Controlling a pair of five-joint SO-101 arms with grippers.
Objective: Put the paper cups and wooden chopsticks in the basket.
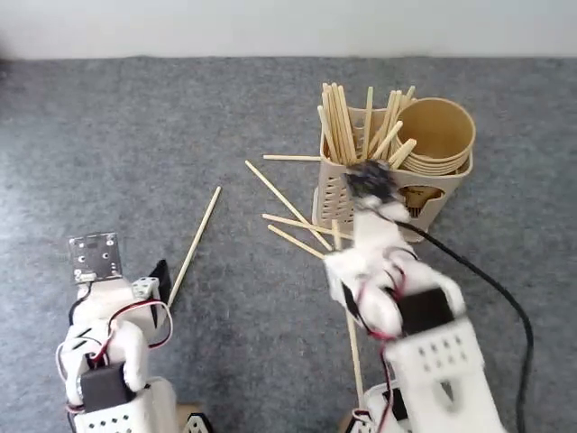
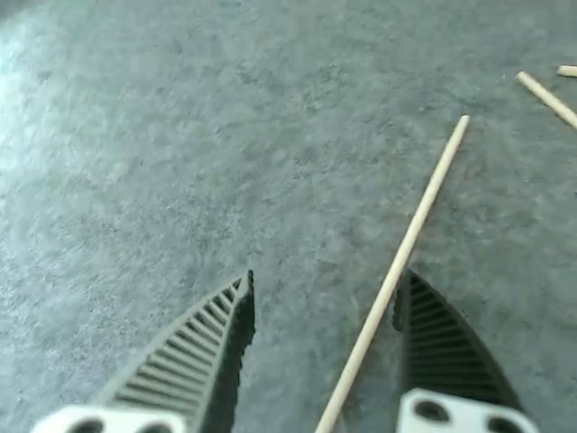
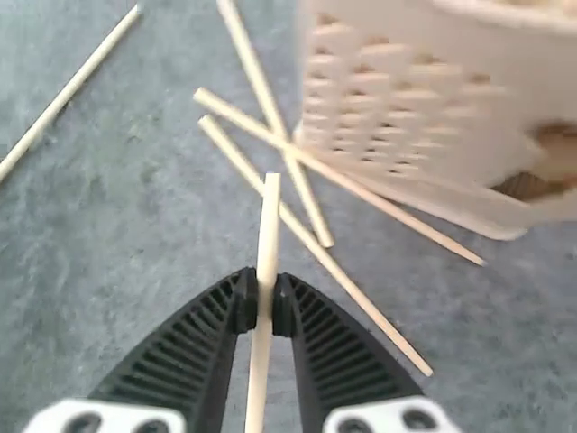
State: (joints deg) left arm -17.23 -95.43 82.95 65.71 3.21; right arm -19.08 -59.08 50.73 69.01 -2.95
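Slippage threatened: right pincer [image 3: 259, 302] was clamped on one chopstick [image 3: 267, 225], which could swivel and miss the basket [image 3: 406, 135] at upper right; left pincer [image 2: 325, 307] stood apart.

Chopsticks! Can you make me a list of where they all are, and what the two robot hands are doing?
basket: upright on the grey mat
paper cups: stacked inside the basket
bunch of chopsticks: standing in the basket beside the cups
loose chopsticks: several lying crossed on the mat by the basket
right gripper: shut on a held chopstick
left gripper: open, a single chopstick lying between its jaws
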